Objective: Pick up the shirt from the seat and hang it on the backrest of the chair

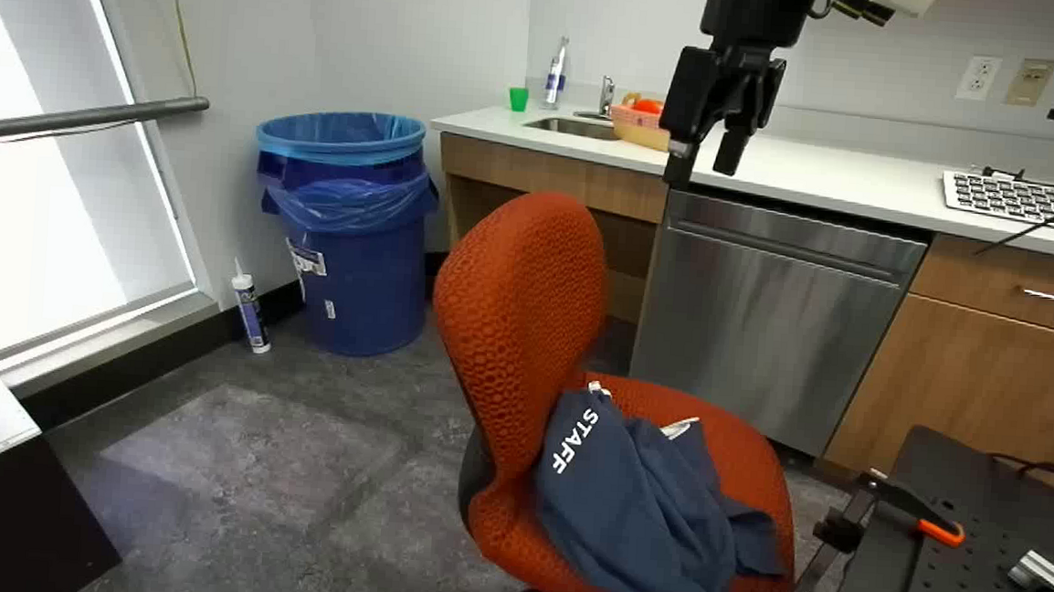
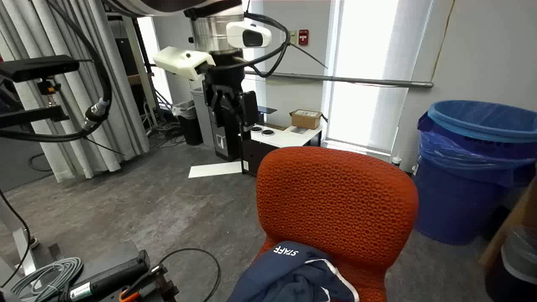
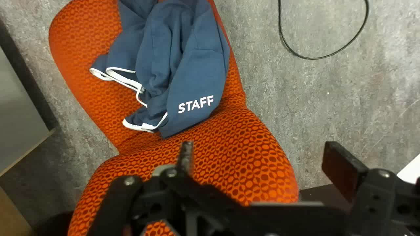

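Slate-blue shirt (image 1: 628, 513) crumpled on seat (image 1: 752, 465); claw (image 1: 702, 166) spread above.

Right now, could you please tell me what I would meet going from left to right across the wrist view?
A flat grey surface, the bare left part of the seat, the shirt, the black cable, then a white patch at the right edge, too cropped to name.

In an exterior view we're side-on to the chair (image 1: 537, 352), facing the counter (image 1: 863, 179); in an exterior view it's chair's front, w/ window (image 2: 369, 50) bkgd. Wrist cam's close overhead, looking dn. Both exterior views share chair & blue bin (image 1: 355, 263).
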